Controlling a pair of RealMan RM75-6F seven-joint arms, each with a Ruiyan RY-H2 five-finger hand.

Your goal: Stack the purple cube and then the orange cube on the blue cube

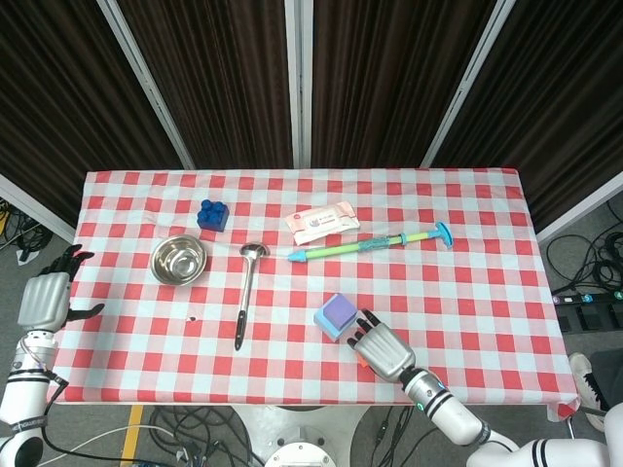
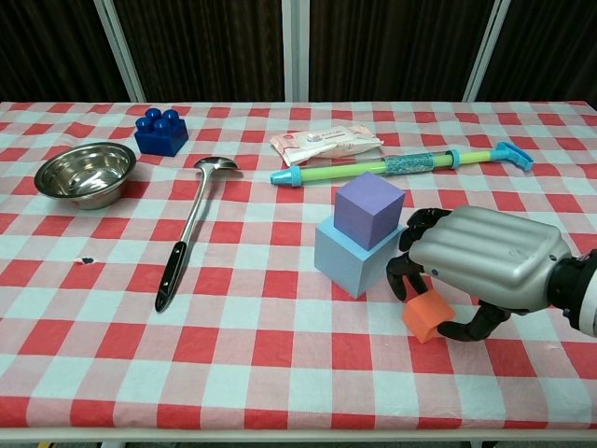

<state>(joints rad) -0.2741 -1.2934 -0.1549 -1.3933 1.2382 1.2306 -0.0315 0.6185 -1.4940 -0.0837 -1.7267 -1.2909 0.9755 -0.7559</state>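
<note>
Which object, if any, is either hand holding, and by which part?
The right hand grips the orange cube by its sides, fingers and thumb; the left hand holds nothing.

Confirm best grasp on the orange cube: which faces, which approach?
Likely its two opposite side faces, coming from above and the right, where the right hand already sits over the orange cube. It is small and flat-sided, and the blue cube with the purple cube crowds its left.

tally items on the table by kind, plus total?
Foam cubes: 3 – purple cube, blue cube, orange cube
Toy brick: 1
Steel bowl: 1
Ladle: 1
Wipes pack: 1
Green-blue plastic tube toy: 1
Total: 8
</note>
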